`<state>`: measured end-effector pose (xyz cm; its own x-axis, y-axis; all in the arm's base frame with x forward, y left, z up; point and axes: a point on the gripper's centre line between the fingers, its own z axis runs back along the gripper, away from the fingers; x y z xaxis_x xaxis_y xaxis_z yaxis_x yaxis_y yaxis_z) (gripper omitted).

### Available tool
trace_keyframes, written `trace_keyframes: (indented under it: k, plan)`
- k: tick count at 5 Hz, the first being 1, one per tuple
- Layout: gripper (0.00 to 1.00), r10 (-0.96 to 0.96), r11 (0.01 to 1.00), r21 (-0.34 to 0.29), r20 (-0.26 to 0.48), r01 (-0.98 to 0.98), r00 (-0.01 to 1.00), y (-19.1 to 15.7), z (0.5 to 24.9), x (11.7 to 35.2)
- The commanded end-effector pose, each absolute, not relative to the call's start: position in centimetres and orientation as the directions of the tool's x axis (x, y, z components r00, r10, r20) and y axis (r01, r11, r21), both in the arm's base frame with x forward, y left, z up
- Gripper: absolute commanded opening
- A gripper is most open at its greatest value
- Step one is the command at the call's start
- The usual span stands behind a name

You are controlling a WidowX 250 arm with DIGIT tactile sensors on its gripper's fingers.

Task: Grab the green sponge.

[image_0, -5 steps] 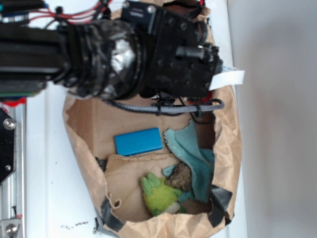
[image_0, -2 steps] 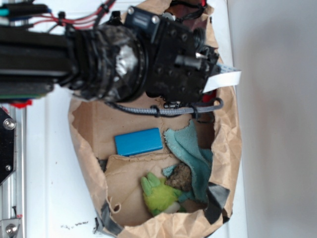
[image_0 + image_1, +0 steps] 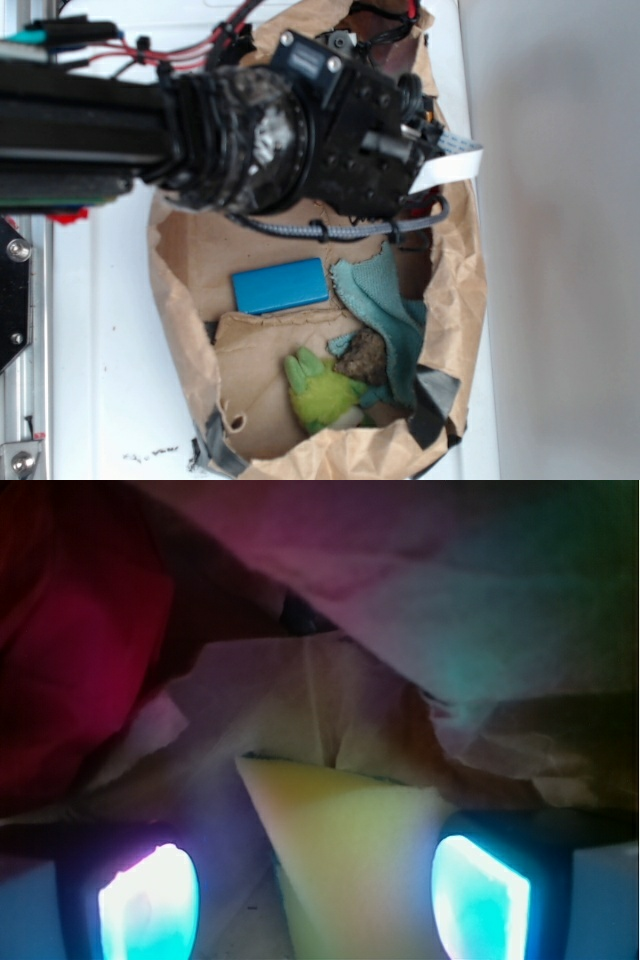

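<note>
Claw (image 3: 305, 905) spread wide, both pads (image 3: 150, 905) glowing, arm outstretched.

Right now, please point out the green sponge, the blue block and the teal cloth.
green sponge (image 3: 350, 850): wrist view, yellow foam face.
blue block (image 3: 281, 285): exterior view, top face.
teal cloth (image 3: 385, 300): exterior view, middle fold.

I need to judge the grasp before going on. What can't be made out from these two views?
- Exterior view: the green sponge and the fingertips are hidden under the arm and gripper body.
- Wrist view: the green sponge is cut off by the bottom edge; whether the finger pads touch it cannot be told.
- Wrist view: colour cast and blur hide the crumpled paper bag's details.
</note>
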<state>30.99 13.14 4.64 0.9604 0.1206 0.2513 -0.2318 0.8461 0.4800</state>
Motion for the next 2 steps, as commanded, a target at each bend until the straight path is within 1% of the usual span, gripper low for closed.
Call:
trace_keyframes:
  k: [1, 2]
  plan:
    - [1.0, 0.1, 0.841, 0.485, 0.293, -0.238, 0.951, 13.06, 4.41, 31.35]
    - [1.0, 0.085, 0.839, 0.49, 0.31, -0.236, 0.947, 12.69, 3.56, 31.38]
